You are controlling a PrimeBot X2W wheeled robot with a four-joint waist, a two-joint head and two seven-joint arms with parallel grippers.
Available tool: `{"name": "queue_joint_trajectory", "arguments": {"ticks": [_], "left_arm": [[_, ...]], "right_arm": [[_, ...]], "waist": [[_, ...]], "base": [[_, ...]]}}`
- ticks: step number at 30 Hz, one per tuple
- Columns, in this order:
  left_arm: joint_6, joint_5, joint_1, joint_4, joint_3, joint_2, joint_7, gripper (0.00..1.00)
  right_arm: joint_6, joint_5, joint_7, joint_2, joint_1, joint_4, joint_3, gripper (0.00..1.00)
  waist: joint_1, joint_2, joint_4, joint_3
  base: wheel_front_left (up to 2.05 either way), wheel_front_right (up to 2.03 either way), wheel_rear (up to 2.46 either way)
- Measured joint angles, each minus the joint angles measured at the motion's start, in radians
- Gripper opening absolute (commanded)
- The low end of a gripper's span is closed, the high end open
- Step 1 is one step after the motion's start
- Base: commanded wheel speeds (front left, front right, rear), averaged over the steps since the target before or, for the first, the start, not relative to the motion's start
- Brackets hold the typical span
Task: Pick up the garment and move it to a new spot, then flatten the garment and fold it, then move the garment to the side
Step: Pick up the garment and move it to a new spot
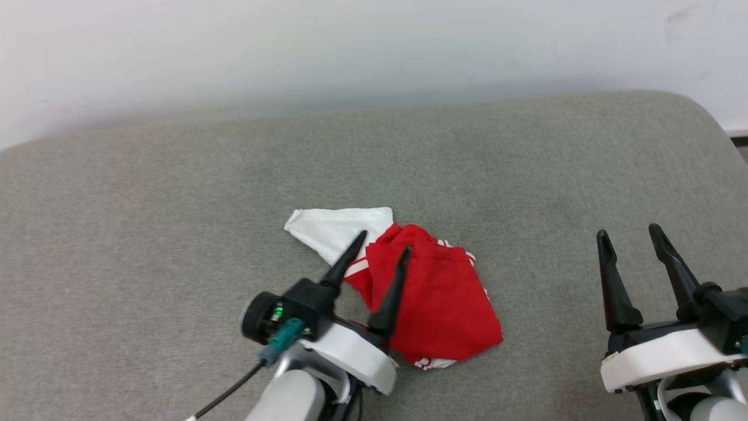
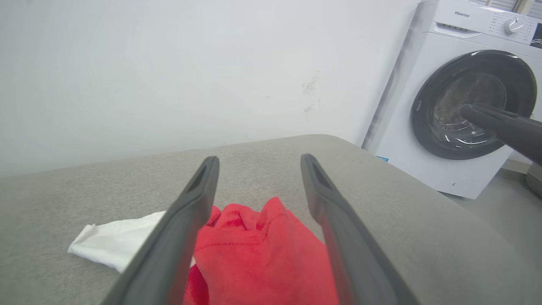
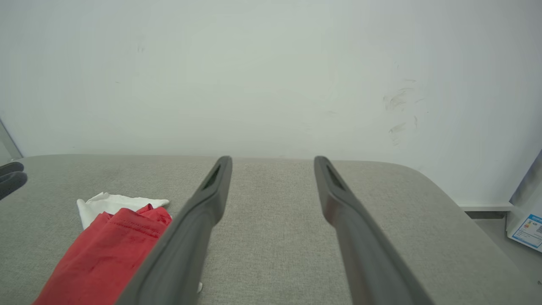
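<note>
Left gripper (image 1: 385,241) spread, garment (image 1: 444,298) bunched just beneath its fingers; right gripper (image 1: 627,230) spread, well clear to the right: you should probably pinch separate hems to flatten.

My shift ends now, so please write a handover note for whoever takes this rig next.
Left hand: open, fingers astride the crumpled red jersey-style shirt with white sleeves, not clamped on it.
Right hand: open, empty, off to the right over the grey padded surface.
Done: cannot tell whether the shirt was moved to its new spot.
To do: flatten, fold, move it aside.
</note>
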Motion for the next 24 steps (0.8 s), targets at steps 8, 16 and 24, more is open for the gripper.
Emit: {"name": "queue_joint_trajectory", "arguments": {"ticks": [8,16,24], "left_arm": [[0.081,-0.028,0.058,-0.037,0.148,0.075,-0.021,1.00],[0.123,-0.047,0.147,-0.083,0.245,0.188,-0.002,1.00],[0.137,-0.059,0.221,-0.138,0.252,0.219,0.043,1.00]], "right_arm": [[0.000,0.001,0.015,0.000,0.045,-0.003,-0.015,1.00],[0.000,0.015,0.028,0.000,0.080,-0.002,-0.031,1.00],[0.000,0.023,0.033,0.000,0.104,0.005,-0.039,1.00]], "waist": [[0.0000,0.0000,0.047,-0.062],[0.0000,0.0000,0.056,-0.098],[0.0000,0.0000,0.048,-0.113]], "base": [[0.00,0.00,0.00],[0.00,0.00,0.00],[0.00,0.00,0.00]]}}
